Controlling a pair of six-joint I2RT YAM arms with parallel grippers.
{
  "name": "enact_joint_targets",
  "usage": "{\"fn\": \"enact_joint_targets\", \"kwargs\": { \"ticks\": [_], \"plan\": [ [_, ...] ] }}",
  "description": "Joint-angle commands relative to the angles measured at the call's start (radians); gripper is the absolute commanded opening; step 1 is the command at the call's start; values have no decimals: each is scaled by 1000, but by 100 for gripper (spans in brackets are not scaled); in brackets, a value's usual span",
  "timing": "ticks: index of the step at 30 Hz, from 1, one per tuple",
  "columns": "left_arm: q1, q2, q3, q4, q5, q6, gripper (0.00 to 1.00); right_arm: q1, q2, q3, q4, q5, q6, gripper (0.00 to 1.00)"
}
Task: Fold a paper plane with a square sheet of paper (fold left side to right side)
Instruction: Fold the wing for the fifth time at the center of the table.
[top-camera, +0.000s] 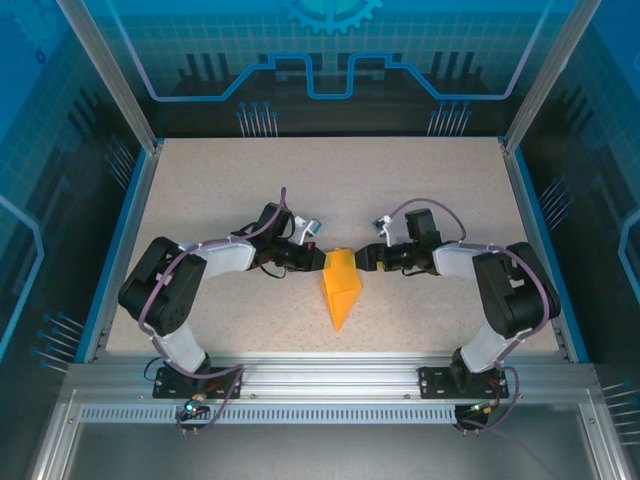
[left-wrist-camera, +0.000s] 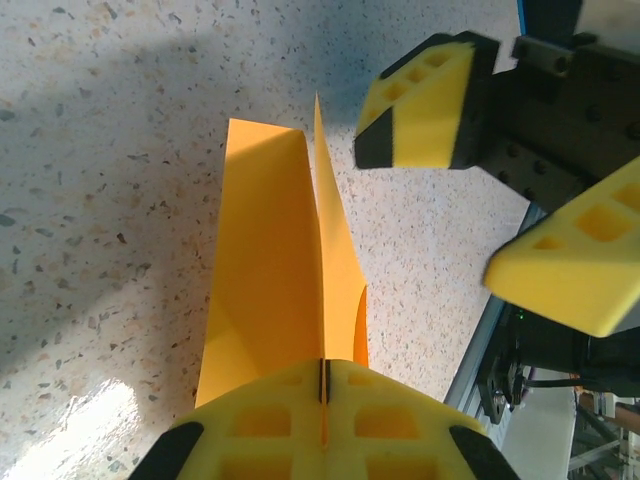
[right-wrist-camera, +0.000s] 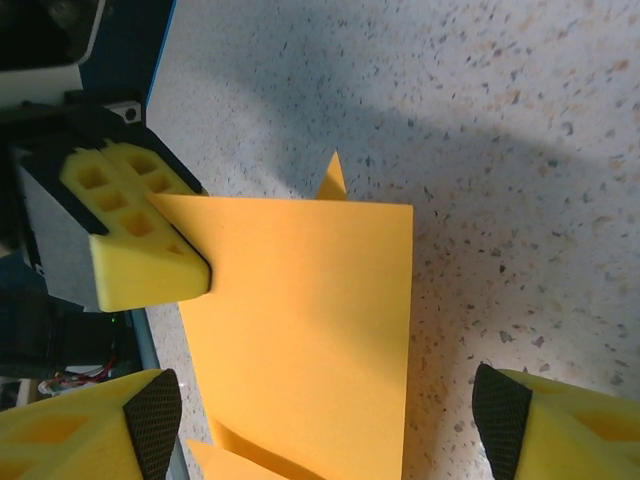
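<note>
**Item: paper plane (top-camera: 340, 288), bright orange, part-folded.** It lies mid-table between the two grippers, with its broad end far and its point toward the near edge.

**Hidden or unclear**
- In the overhead view both sets of fingertips are small. Contact with the paper cannot be judged there.
- In the left wrist view, the held edge of the plane (left-wrist-camera: 262, 260) disappears between the yellow pads, and the pads are cut off by the bottom of the picture.
- In the right wrist view, the plane (right-wrist-camera: 310, 330) runs out of the bottom of the picture. A small orange tip shows beyond its upper edge, and the rest of that layer is covered.
- The number of layers cannot be counted.
- One finger of the left gripper (right-wrist-camera: 170, 262) shows in front of the sheet. Its partner is behind the paper.

**Grippers**
- Left gripper (top-camera: 318, 258) (left-wrist-camera: 323, 382): pads pressed together, clamped on the plane's left edge.
- Right gripper (top-camera: 364, 258) (left-wrist-camera: 440, 210) (right-wrist-camera: 325, 425): fingers spread wide. They stand just off the plane's right side, and from its own camera the sheet lies between them. No touch is visible.

**Surroundings**
- Speckled beige tabletop (top-camera: 230, 190), with arm shadows across it.
- Blue side border (top-camera: 120, 240).
- Aluminium rail (top-camera: 330, 378) along the near edge, carrying both arm bases.
- Purple cables loop over the arms.
</note>
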Motion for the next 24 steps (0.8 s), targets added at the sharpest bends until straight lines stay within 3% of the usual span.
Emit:
{"fn": "enact_joint_targets", "kwargs": {
  "ticks": [1, 10, 24],
  "plan": [
    [7, -30, -14, 29, 38, 28, 2, 0, 44, 21, 55, -76, -10, 79],
    [6, -22, -13, 35, 40, 29, 2, 28, 111, 31, 103, -128, 22, 69],
    [6, -3, -8, 29, 40, 38, 1, 18, 52, 45, 2, -118, -28, 42]
  ]
}}
